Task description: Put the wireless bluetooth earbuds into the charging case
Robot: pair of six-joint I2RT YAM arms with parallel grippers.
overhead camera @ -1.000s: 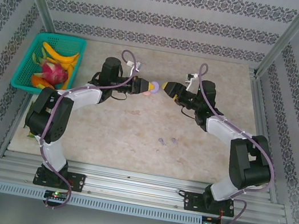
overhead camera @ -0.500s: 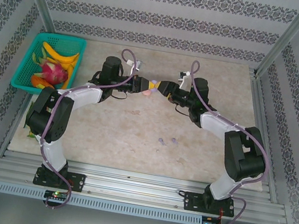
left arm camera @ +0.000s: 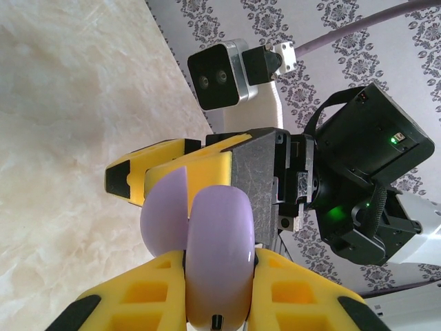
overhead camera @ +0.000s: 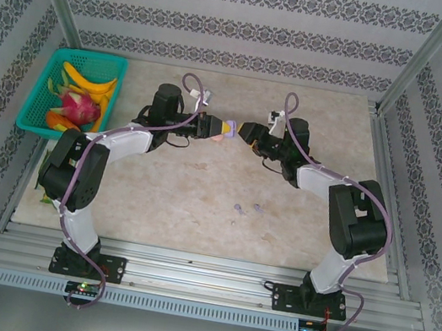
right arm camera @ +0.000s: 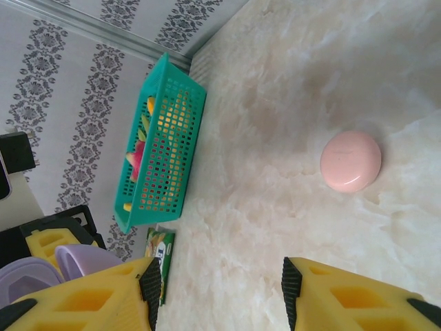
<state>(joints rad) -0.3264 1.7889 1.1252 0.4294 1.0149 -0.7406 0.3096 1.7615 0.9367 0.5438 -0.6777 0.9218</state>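
Because the earbuds cannot go in until the shell is open and held firm, we read the left gripper [overhead camera: 213, 127] as a vise. Its yellow fingers [left arm camera: 131, 303] are clamped on the body of the purple charging case [left arm camera: 217, 255], which is lifted off the tabletop [overhead camera: 303, 232] over the middle of its far half. Holding it in the air turns the seam toward the other arm. In the left wrist view the paler half, which we take to be the lid [left arm camera: 162, 214], stands ajar from the body.

Facing it nose to nose, the right gripper [overhead camera: 246, 130] has its jaws about half spread with nothing between them. Through that gap its own camera shows bare tabletop. One of its fingers sits just beside the lid, and we judge it is there to pry or steady that half. We cannot tell whether it touches.

Meanwhile the wireless bluetooth earbuds [overhead camera: 237, 209], tiny purple pieces, lie loose toward the near edge, about midway between the left and right edges and well apart from both grippers. None is in the case yet, so we think the task is at an early stage.

A round pink case [right arm camera: 350, 161] rests shut on the tabletop just below the meeting point. A teal basket [right arm camera: 180, 131] of fruit sits at the far left corner, out of the way.
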